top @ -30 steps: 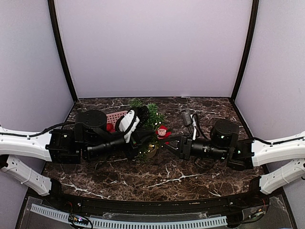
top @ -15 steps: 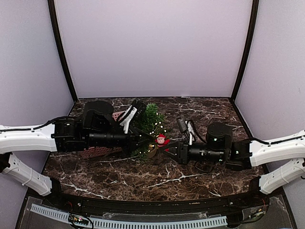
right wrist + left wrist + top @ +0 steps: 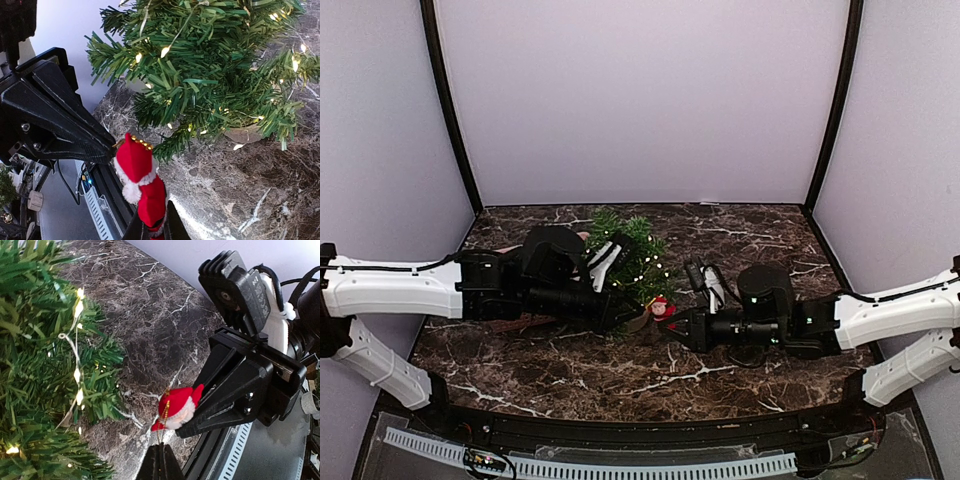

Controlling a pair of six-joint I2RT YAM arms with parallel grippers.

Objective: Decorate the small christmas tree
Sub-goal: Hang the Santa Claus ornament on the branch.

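Observation:
The small christmas tree (image 3: 625, 252), green with lit fairy lights, stands at mid-table; its tan pot (image 3: 245, 134) shows in the right wrist view. A red and white Santa ornament (image 3: 660, 308) hangs in front of the tree between both grippers. My left gripper (image 3: 638, 318) is shut on the ornament's gold hanging loop (image 3: 165, 427), its fingers (image 3: 161, 465) pinched together. My right gripper (image 3: 152, 230) is shut on the Santa's (image 3: 142, 182) lower body. In the left wrist view the Santa (image 3: 177, 407) sits right of the tree's branches (image 3: 45, 365), apart from them.
A pink basket (image 3: 532, 323) lies mostly hidden under my left arm. Purple walls close the dark marble table (image 3: 740, 225) at the back and both sides. A black rail (image 3: 620, 430) runs along the near edge.
Both grippers have lowered the Santa toward the table, away from the tree's top. My left arm has reached further right over the basket; my right arm has moved left.

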